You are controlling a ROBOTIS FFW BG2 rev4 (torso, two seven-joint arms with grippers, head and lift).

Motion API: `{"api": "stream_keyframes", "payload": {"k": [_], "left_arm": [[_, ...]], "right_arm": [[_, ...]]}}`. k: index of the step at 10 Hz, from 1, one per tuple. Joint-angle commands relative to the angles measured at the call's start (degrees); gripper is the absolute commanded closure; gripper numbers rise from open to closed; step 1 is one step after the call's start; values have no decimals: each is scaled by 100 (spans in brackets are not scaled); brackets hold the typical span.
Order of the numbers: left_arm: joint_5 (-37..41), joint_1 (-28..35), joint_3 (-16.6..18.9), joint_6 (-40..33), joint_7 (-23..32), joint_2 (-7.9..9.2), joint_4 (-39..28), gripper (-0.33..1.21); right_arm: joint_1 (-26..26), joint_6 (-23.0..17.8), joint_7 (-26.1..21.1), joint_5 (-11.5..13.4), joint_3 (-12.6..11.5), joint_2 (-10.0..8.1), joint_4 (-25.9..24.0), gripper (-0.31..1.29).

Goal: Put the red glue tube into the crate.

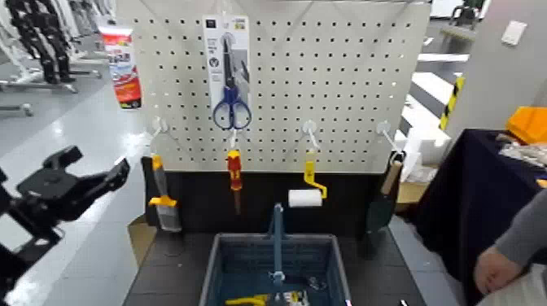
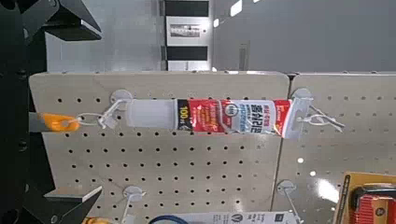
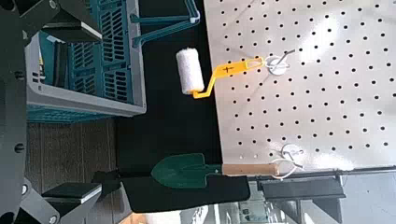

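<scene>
Tube still hangs on the pegboard, left end effector lined up with it

Far left, the left end effector (image 1: 122,171) hangs with its fingers apart, below and left of the one red glue tube (image 1: 120,67), which hangs from the top-left corner of the pegboard (image 1: 358,89), likely so an arm can reach it from the open side. Rightward, five tools hang on hooks so each handle is free: brush (image 1: 163,203), scissors (image 1: 231,75), screwdriver (image 1: 234,172), roller (image 1: 306,195), trowel (image 1: 382,205). One crate (image 1: 213,268) sits on the desk (image 1: 167,273) below, mouth up to receive the tube. The right end effector (image 3: 65,187) has its fingers apart near the crate. A person's hand (image 1: 494,268) rests far right.
</scene>
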Motion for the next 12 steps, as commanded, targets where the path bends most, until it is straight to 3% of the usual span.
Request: {"api": "stream_keyframes", "payload": {"k": [1,7,9,12], "left_arm": [[46,-342,38,241,-232,197,58,15],[-60,-1291,-129,434,-979,513,612,17],[-183,-1581,-138,417,-1199,539,788,17],[-209,-2091,-252,461,-1585,759,1298,17]], "right_arm": [[-40,28,28,-35,27,-14,21,17],[-119,45,81,-131,89,-40,65,16],[-146,54,116,-149,106,-40,82,16],[-198,63,186,-202,124,-49,117,16]]}}
